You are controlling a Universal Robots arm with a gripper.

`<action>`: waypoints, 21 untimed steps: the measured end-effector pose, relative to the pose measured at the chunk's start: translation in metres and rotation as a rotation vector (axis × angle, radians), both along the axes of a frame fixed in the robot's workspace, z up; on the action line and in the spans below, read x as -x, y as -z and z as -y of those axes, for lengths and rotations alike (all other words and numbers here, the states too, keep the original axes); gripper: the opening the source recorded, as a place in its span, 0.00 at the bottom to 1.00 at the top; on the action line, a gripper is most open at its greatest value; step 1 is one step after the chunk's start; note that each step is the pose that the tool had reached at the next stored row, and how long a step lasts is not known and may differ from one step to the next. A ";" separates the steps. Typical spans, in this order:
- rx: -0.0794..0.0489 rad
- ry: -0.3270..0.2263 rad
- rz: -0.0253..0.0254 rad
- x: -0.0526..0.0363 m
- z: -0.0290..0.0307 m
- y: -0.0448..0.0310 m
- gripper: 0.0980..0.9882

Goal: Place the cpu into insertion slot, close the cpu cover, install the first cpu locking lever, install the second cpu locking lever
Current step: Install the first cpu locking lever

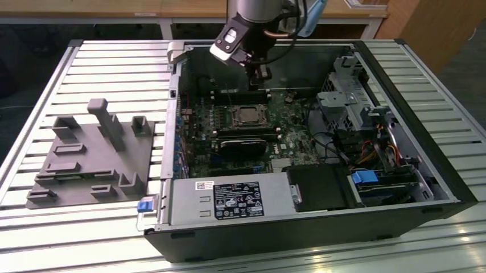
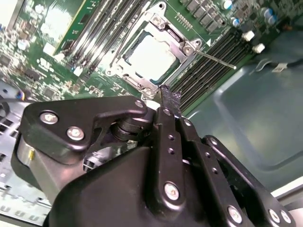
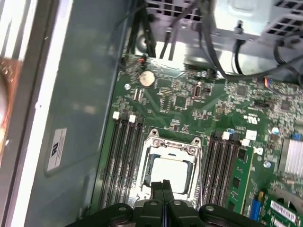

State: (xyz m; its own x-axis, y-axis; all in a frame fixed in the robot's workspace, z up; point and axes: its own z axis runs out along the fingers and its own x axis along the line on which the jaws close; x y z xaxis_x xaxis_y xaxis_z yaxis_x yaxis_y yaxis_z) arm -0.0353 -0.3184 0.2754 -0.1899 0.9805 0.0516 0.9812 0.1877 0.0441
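The cpu (image 2: 150, 57) (image 3: 173, 172), a silvery square chip, lies flat in the insertion slot (image 3: 150, 169) on the green board. The cpu cover (image 2: 176, 43) (image 3: 173, 144) is a silver frame lying down around it, with the chip showing through its window. A thin metal locking lever (image 2: 215, 60) juts from one socket corner out over the memory slots. My gripper (image 1: 260, 85) (image 2: 169, 97) (image 3: 163, 183) hangs a little above the board beside the socket's edge. Its fingers are shut together with nothing between them.
The open computer case (image 1: 425, 170) lies on a slatted table. Near the socket are a black heatsink (image 1: 243, 147), long black memory slots (image 3: 124, 156), a drive cage with cables (image 1: 349, 96) and a power supply (image 1: 227, 199). A grey fixture (image 1: 91, 153) stands at the exterior view's left.
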 end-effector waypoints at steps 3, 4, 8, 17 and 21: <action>0.000 -0.054 0.0000 0.0000 0.0000 0.0000 0.01; 0.000 -0.072 0.0000 0.0000 0.0000 0.0000 0.01; 0.000 -0.145 0.0000 0.0000 0.0000 0.0001 0.01; 0.000 -0.288 -0.0001 0.0000 0.0000 0.0008 0.01; 0.000 -0.326 0.0000 0.0000 0.0000 0.0009 0.01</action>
